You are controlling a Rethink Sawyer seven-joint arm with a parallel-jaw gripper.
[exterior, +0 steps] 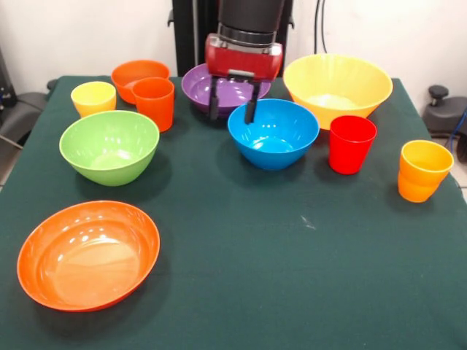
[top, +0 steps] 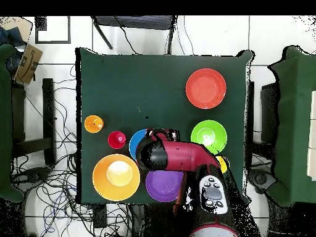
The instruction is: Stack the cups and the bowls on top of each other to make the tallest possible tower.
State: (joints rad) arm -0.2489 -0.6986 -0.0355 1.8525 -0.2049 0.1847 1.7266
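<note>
My gripper [exterior: 231, 117] is open and empty, hanging between the purple bowl [exterior: 228, 90] and the far rim of the blue bowl [exterior: 273, 134]. To the left stand the green bowl [exterior: 109, 146], orange cup [exterior: 155, 102], yellow cup [exterior: 93, 98] and small deep orange bowl [exterior: 135, 73]. The wide shallow orange bowl [exterior: 87, 255] is at the near left. To the right stand the big yellow bowl [exterior: 337, 87], red cup [exterior: 352, 144] and yellow-orange cup [exterior: 424, 170]. No tower shows; each piece stands singly. In the overhead view my arm [top: 176, 154] hides the gripper.
The table has a dark green cloth [exterior: 292, 277]. My pedestal [exterior: 191, 36] rises behind the purple bowl. In the overhead view, cables lie on the floor around the table [top: 154, 80] and other green-covered tables stand at both sides.
</note>
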